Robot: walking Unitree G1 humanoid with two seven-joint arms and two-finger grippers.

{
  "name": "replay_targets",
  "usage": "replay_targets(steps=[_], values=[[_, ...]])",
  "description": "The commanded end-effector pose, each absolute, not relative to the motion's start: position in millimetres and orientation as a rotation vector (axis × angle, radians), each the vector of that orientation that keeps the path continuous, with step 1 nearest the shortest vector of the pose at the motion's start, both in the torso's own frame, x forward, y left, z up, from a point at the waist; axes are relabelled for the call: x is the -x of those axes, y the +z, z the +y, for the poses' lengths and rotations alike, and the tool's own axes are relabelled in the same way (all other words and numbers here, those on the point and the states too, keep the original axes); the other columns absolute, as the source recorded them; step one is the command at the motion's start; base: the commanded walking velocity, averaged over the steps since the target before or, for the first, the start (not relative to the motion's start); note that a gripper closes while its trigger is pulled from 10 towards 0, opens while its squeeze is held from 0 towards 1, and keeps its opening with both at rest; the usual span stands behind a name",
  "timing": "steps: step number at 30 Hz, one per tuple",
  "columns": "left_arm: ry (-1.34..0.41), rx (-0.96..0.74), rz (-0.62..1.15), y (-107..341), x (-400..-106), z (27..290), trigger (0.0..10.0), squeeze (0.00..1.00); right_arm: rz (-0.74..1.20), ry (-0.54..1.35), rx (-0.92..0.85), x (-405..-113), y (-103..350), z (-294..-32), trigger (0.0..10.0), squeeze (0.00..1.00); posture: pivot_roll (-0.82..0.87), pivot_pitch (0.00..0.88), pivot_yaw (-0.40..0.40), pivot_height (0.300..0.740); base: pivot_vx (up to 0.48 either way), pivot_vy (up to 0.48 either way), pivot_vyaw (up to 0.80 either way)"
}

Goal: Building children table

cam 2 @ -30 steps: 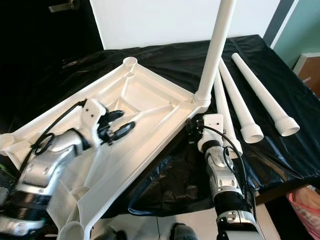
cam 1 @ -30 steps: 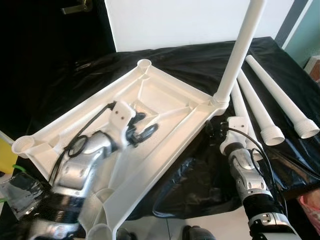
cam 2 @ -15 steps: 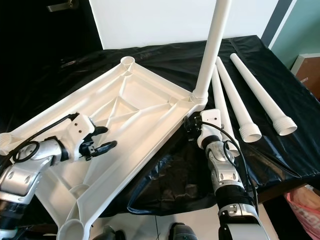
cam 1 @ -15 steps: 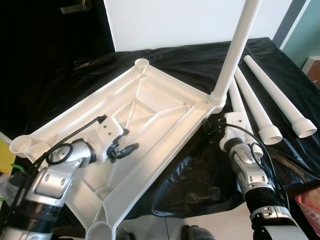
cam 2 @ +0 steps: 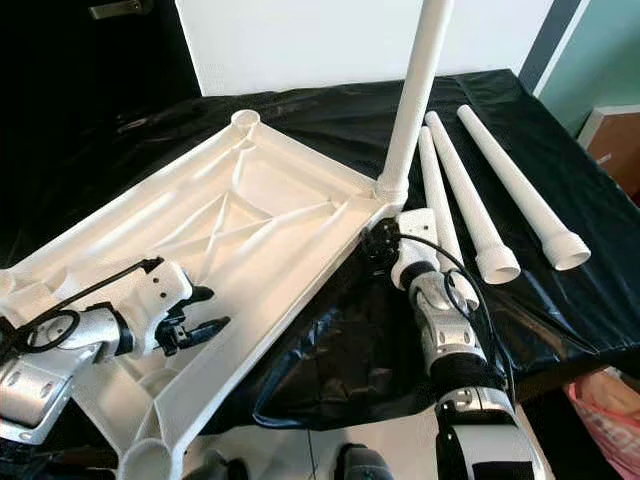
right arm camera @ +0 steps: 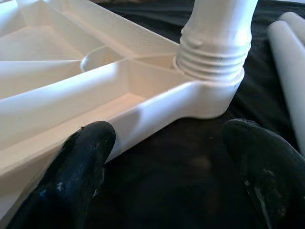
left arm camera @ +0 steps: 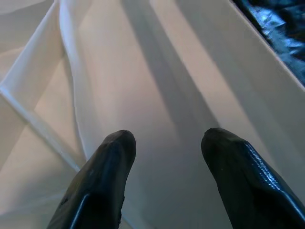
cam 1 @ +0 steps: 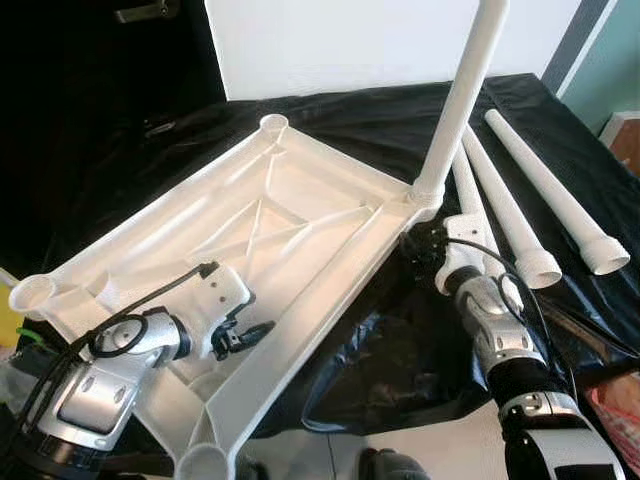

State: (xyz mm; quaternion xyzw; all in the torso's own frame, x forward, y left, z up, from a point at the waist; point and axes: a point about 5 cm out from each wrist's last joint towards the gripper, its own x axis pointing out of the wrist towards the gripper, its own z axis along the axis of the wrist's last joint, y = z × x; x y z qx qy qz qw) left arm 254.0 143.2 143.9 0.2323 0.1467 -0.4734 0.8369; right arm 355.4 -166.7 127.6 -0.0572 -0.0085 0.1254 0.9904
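Observation:
The white tabletop (cam 1: 300,230) lies upside down on the black cloth (cam 1: 390,350). One white leg (cam 1: 462,90) stands upright, screwed into its right corner socket (right arm camera: 209,62). Three loose legs (cam 1: 545,190) lie side by side on the cloth to the right. My left gripper (cam 1: 250,335) hovers open over the near part of the tabletop's underside, with nothing between its fingers (left arm camera: 112,157). My right gripper (cam 1: 415,250) sits low just in front of the corner with the screwed-in leg, open, its fingers (right arm camera: 90,148) short of that corner with nothing between them.
Open sockets show at the far corner (cam 1: 272,125), the left corner (cam 1: 30,293) and the near corner (cam 1: 203,463). A white wall panel (cam 1: 330,40) stands behind the table. A dark door with a handle (cam 1: 150,12) is at the back left. A pink bag (cam 1: 615,400) sits at the lower right.
My left gripper has drawn back from the middle of the tabletop toward its near edge. The right gripper has stayed by the leg's corner. The view has shifted slightly.

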Motion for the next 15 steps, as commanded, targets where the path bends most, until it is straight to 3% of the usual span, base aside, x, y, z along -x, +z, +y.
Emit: replay_targets(steps=[1,9,15], values=[[-1.186,-0.44,0.322,131.5,-240.6,107.9,10.0,0.0,-0.024,0.4,0.099,-359.3,129.8,-133.3,10.0,0.0,0.0,0.123,0.005,0.74,0.0,0.0,0.0],[-1.183,-0.426,0.241,134.2,-246.1,87.1,10.0,0.0,-0.035,0.403,0.115,-364.7,133.8,-127.7,10.0,0.0,0.0,0.118,0.001,0.74,0.0,0.0,0.0],[-0.984,-0.387,0.104,157.2,-272.4,95.3,10.0,0.0,-0.082,0.258,0.119,-369.7,142.1,-152.1,10.0,0.0,0.0,0.121,0.002,0.74,0.0,0.0,0.0]])
